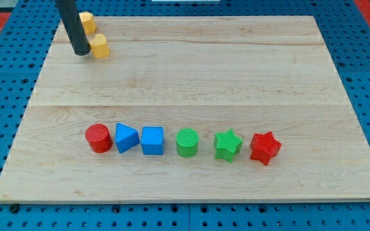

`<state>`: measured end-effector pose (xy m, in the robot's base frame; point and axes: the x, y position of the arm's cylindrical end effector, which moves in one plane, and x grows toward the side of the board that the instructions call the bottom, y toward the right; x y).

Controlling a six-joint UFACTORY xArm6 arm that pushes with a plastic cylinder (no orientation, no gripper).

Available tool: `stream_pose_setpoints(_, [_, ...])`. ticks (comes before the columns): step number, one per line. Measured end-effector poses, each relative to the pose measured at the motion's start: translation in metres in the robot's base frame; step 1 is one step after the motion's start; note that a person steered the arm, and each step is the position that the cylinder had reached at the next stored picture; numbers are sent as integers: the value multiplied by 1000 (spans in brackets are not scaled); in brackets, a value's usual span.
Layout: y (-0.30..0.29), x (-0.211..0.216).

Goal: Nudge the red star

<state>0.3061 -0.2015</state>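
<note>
The red star (264, 148) lies on the wooden board (236, 70) at the right end of a row of blocks in the view's lower half. My tip (81, 52) is at the view's top left, far from the red star. It stands just left of a yellow block (99, 46) and below another yellow block (87, 22).
The row runs from left to right: a red cylinder (99, 138), a blue triangular block (126, 138), a blue cube (152, 140), a green cylinder (187, 142), a green star (227, 145). A blue pegboard (5, 83) surrounds the board.
</note>
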Motion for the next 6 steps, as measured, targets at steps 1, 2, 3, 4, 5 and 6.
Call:
stream_pose_setpoints(1, [25, -4])
stream_pose_setpoints(2, [46, 0])
stream_pose_setpoints(3, [83, 87])
stream_pose_setpoints(4, [208, 150])
stream_pose_setpoints(5, [257, 197])
stream_pose_setpoints(6, [299, 200])
